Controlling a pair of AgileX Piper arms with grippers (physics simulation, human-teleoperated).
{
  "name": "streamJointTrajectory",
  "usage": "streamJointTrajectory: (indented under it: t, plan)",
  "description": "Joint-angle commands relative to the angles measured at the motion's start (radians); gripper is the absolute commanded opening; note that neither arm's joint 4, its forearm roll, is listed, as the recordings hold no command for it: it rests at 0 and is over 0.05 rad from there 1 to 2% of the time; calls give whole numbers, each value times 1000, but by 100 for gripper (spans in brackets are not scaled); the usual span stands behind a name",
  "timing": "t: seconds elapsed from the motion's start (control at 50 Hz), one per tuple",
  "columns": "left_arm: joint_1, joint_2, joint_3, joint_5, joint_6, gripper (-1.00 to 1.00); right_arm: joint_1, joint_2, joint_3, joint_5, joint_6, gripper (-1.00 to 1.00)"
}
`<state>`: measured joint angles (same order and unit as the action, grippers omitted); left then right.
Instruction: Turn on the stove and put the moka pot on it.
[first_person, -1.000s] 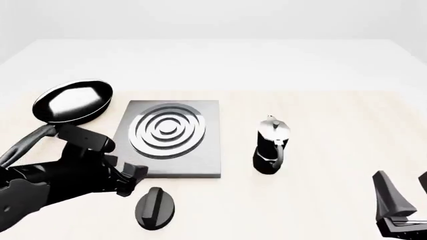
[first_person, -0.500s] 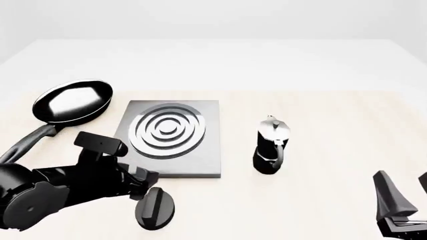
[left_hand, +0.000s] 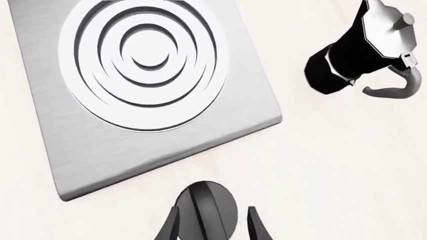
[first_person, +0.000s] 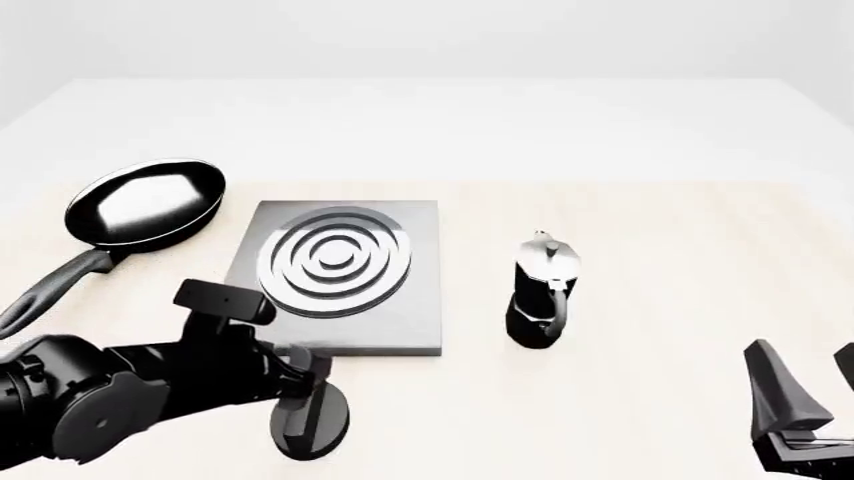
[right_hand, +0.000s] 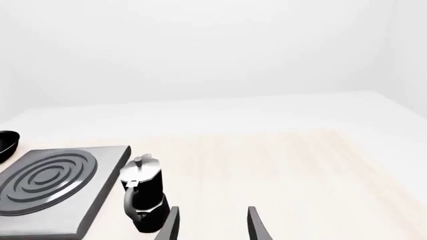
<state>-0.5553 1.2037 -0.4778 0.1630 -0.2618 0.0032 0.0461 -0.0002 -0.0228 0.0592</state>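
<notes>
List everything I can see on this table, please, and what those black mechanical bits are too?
Stove: one, flat grey metal slab with shiny concentric rings, left of the table's middle.
Knob: one, black and round, on the table just in front of the stove.
Moka pot: one, black body with silver top, upright, right of the stove and apart from it.
Frying pan: one, black with a shiny inside, beyond and left of the stove, handle pointing toward the robot.
Table: one, pale wood-coloured.
Left gripper: one, black, its fingers open on either side of the knob.
Right gripper: one, black, fingers open, holding nothing, near the table's right front.
</notes>
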Motion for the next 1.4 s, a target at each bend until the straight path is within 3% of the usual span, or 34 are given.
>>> streamJointTrajectory:
  t: [0.02, 0.26, 0.76, 1.4]
  plan:
    - [3, 30, 13, -33, -4, 100, -1, -3, 0, 4, 4, 100]
    - [21, 47, 28, -66, 26, 100, -2, -5, 0, 4, 7, 100]
    - [4, 100, 39, -113, -8, 100, -2, 9, 0, -8, 13, 100]
    - [25, 176, 73, -212, 0, 100, 4, 37, -1, -30, 14, 100]
